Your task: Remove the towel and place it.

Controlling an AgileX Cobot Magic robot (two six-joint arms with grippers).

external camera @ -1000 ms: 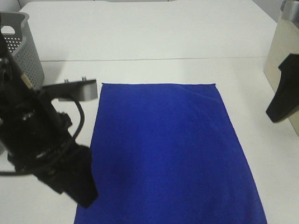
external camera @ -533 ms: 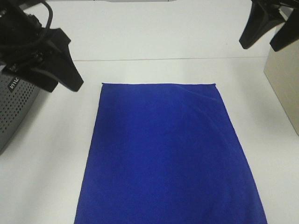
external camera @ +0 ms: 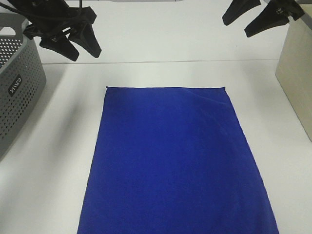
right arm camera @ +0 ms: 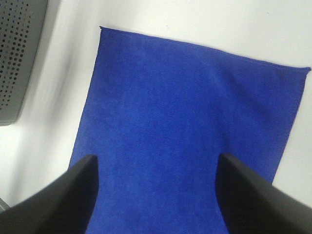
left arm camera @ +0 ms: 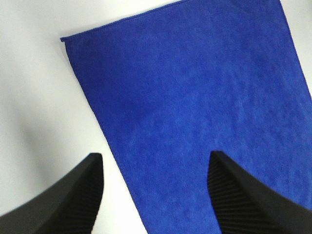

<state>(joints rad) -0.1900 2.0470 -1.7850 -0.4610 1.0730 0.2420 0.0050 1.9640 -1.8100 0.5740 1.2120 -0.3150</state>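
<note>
The royal-blue towel (external camera: 175, 161) lies flat and spread on the white table (external camera: 161, 34), running off the near edge of the exterior view. It also shows in the left wrist view (left arm camera: 204, 97) and the right wrist view (right arm camera: 190, 122). My left gripper (external camera: 80, 46) is open and empty, raised above the table beyond the towel's far left corner. My right gripper (external camera: 251, 22) is open and empty, raised beyond the towel's far right corner. In both wrist views the jaws stand wide apart with nothing between them.
A grey perforated basket (external camera: 17, 83) stands at the left edge of the table, also in the right wrist view (right arm camera: 19, 53). A beige box (external camera: 297, 73) stands at the right edge. A seam (external camera: 161, 62) runs across the table behind the towel.
Both arms have risen and pulled back towards the far side, away from the towel. The towel has not moved. The basket has come into fuller view.
</note>
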